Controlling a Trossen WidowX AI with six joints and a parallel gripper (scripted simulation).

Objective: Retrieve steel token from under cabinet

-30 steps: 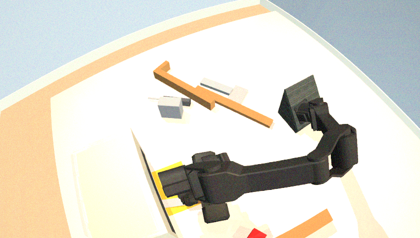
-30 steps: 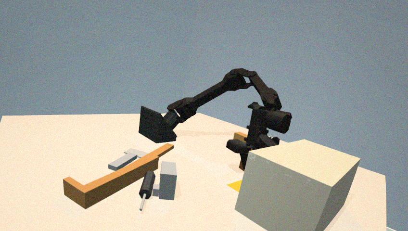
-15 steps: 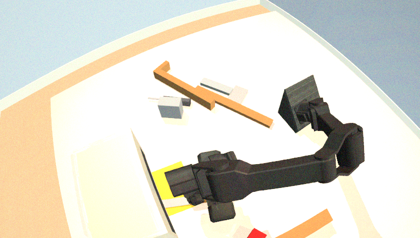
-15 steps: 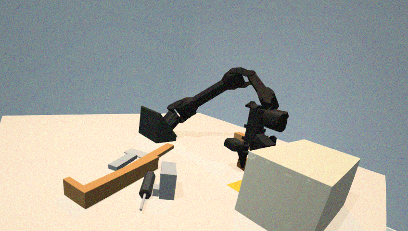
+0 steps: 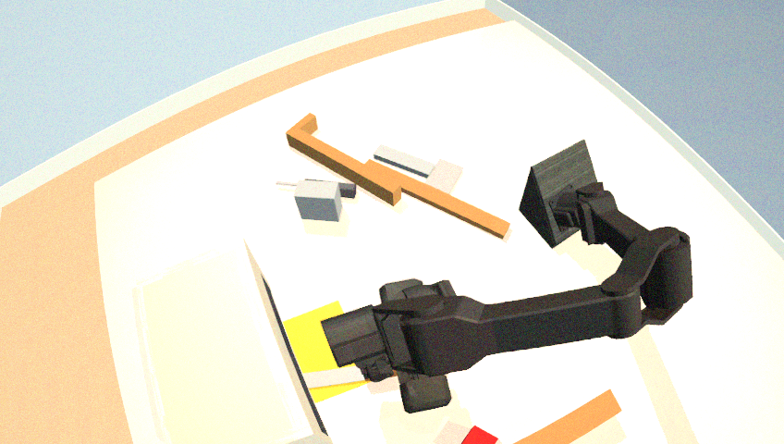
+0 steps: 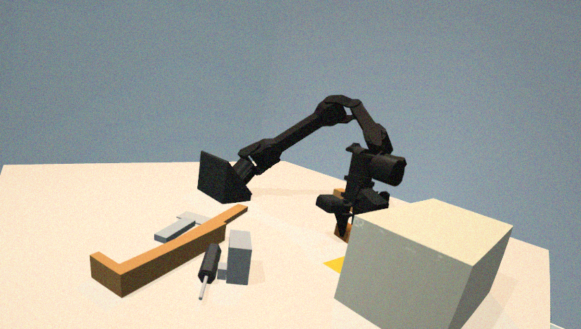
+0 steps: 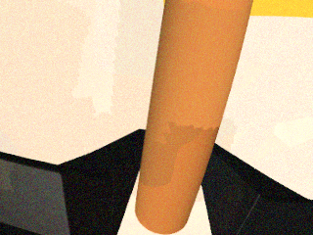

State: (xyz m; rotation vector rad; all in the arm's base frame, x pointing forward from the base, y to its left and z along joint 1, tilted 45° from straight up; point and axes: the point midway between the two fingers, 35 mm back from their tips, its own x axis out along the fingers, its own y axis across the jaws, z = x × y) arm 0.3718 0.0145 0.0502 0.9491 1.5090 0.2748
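My gripper (image 5: 379, 377) (image 6: 344, 222) (image 7: 172, 141) is shut on an orange round rod (image 7: 196, 78) (image 6: 341, 233). It holds the rod low over the table, right in front of the pale cabinet (image 5: 209, 340) (image 6: 423, 260). The rod points toward the yellow marked area (image 5: 312, 328) (image 6: 335, 264) at the cabinet's foot. A pale strip (image 5: 330, 377) lies across the yellow area next to the gripper; I cannot tell what it is. The steel token is not visible in any view. The arm hides part of the yellow area.
An orange L-shaped stick (image 5: 351, 167) (image 6: 163, 252), a long orange bar (image 5: 456, 206), a grey block (image 5: 317, 201) (image 6: 239, 254), a dark cylinder with a pin (image 6: 209, 262) and a grey flat piece (image 5: 404, 160) (image 6: 177, 228) lie behind. Another orange bar (image 5: 577, 421) and a red-and-white piece (image 5: 478, 436) lie in front.
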